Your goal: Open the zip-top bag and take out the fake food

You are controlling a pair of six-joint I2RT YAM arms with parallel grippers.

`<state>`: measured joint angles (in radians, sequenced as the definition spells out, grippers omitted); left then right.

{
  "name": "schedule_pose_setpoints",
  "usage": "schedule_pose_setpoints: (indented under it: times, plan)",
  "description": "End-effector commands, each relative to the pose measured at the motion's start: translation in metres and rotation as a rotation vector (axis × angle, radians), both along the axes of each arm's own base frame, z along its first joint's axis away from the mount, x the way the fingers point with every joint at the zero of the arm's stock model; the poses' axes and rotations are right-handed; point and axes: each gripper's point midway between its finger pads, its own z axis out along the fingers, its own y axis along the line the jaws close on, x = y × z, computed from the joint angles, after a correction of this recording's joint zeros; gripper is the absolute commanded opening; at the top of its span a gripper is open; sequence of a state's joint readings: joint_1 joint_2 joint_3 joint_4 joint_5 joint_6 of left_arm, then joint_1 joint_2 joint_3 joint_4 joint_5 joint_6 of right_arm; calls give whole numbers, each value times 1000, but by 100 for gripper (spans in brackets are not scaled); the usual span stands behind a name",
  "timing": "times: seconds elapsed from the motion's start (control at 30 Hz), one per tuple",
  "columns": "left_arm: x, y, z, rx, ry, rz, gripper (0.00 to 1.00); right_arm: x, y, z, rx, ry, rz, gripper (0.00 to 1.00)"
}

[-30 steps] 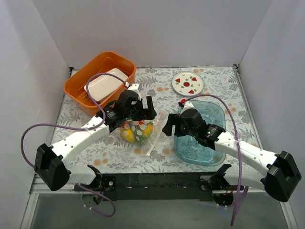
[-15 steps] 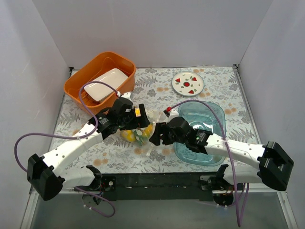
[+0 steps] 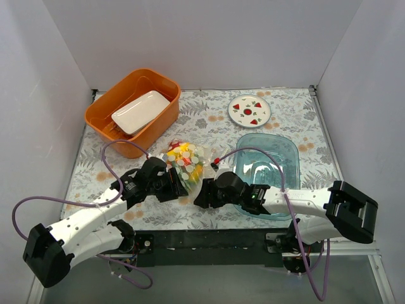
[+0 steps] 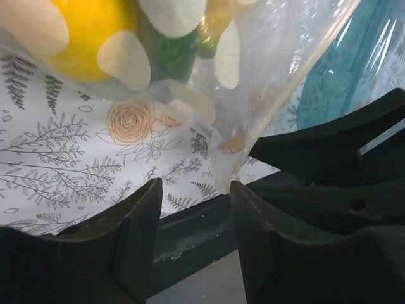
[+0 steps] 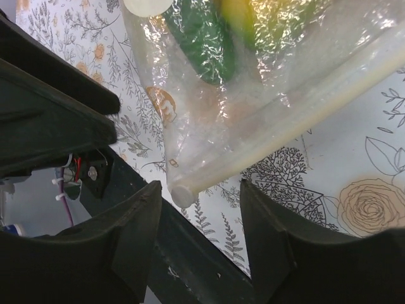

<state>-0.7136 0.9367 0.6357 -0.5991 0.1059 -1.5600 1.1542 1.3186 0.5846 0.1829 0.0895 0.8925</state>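
left gripper (image 4: 195, 190) and right gripper (image 5: 199, 190) both gape, nothing held, an edge of the zip-top bag (image 3: 185, 162) just between each pair of fingers, fake food (image 4: 82, 31) beyond. clamp now and you may pinch both walls together, dragging it along sealed.

Two white-and-black arms trailing purple cables

The left arm (image 3: 85, 221) and right arm (image 3: 304, 202) have slim white links dotted with small dark screw holes, joined by blocky black joint housings (image 3: 44, 253). A thin purple cable (image 3: 253, 149) loops off each arm, and black casings cover the wrists. A small red spot (image 3: 216, 161) shows by the right wrist. The left gripper (image 4: 193, 187) and right gripper (image 5: 199, 187) have broad matte black fingers (image 4: 136, 234) with squared-off tips.
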Motion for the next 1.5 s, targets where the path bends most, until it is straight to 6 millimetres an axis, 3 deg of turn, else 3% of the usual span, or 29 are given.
schedule_pose_setpoints:
  times: [0.0,0.33,0.53,0.73,0.9,1.2,1.27,1.33,1.37,1.4,1.47]
  plan:
    - [-6,-24,12,-193,22,-11,44,1,19,16,101,7,-28,57]
    - [-3,-36,1,-274,30,-1,44,17,19,17,76,-22,-109,42]
    - [-2,-37,-10,-291,52,20,50,25,13,22,45,-53,-148,18]
    - [2,-34,-16,-282,57,69,48,25,14,21,24,-51,-143,1]
    - [4,-28,-28,-265,56,116,41,28,10,29,19,-66,-156,1]
    - [16,-40,-25,-321,16,107,31,24,5,28,8,-54,-154,1]
    - [18,-44,-24,-335,12,99,24,22,5,27,9,-44,-148,1]
    - [18,-45,-26,-336,17,96,13,19,5,25,12,-31,-142,12]
    - [18,-46,-26,-339,17,97,2,16,6,27,20,-24,-131,21]
    - [19,-46,-25,-346,18,99,0,14,7,29,30,-19,-125,37]
    - [19,-47,-22,-356,12,99,0,8,7,29,48,2,-116,45]
